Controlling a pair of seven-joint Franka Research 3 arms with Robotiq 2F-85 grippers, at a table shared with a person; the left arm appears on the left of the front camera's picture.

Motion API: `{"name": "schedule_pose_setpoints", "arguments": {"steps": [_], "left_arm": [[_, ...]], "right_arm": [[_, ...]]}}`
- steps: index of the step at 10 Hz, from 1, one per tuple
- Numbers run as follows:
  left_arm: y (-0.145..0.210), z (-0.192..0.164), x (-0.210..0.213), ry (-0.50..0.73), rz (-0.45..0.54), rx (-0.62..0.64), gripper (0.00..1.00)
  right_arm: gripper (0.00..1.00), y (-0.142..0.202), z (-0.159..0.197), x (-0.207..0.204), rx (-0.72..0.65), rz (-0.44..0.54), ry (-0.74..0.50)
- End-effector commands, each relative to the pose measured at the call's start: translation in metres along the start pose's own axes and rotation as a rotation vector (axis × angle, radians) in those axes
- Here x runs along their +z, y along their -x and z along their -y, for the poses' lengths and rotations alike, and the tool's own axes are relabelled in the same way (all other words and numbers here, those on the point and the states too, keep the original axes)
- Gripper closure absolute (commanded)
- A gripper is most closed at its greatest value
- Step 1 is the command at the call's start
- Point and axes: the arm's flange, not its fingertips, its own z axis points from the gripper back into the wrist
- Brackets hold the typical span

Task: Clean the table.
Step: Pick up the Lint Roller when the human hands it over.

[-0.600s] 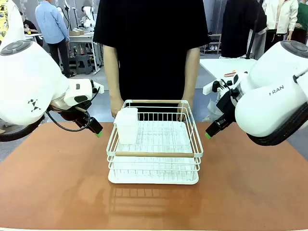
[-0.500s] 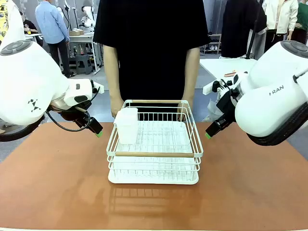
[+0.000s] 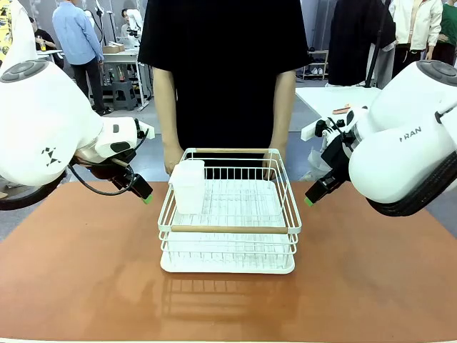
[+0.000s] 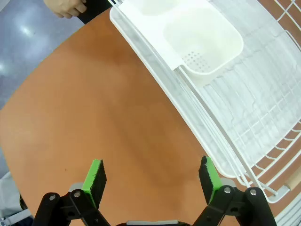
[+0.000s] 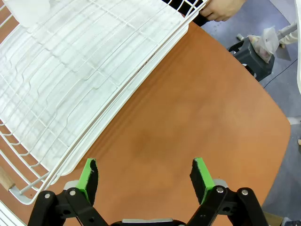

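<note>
A: Where's the table?
B: The table [image 3: 78, 279] fills the lower half of the front view, terracotta top. White wire rack [image 3: 228, 246] sits on it, centre frame, w/ a white cup [image 3: 188, 187] in the rack's upper-left corner.
A: Grippers?
B: Left gripper [image 4: 151, 172]: green pads spread wide, over bare tabletop, just left of the rack in front view. Right gripper [image 5: 143, 175]: also wide apart, over the table at the rack's right side.
A: Person?
B: Upper centre, at far edge. Hands [image 3: 172, 163] close behind the rack's far rim; touching or not, can't tell.
</note>
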Motion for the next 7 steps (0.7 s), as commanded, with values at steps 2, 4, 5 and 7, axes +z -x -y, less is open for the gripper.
{"name": "schedule_pose_setpoints", "arguments": {"steps": [2, 4, 5, 7], "left_arm": [[0.0, 0.0, 0.0, 0.0, 0.0, 0.001, 0.0], [0.0, 0.0, 0.0, 0.0, 0.0, 0.001, 0.0], [0.0, 0.0, 0.0, 0.0, 0.0, 0.001, 0.0], [-0.012, -0.008, 0.021, 0.099, -0.055, 0.06, 0.0]], "right_arm": [[0.0, 0.0, 0.0, 0.0, -0.001, 0.0, -0.001], [0.0, 0.0, 0.0, 0.0, -0.001, 0.0, -0.001], [0.0, 0.0, 0.0, 0.0, -0.001, 0.0, -0.001], [0.0, -0.004, 0.009, 0.026, -0.067, 0.001, -0.082]]}}
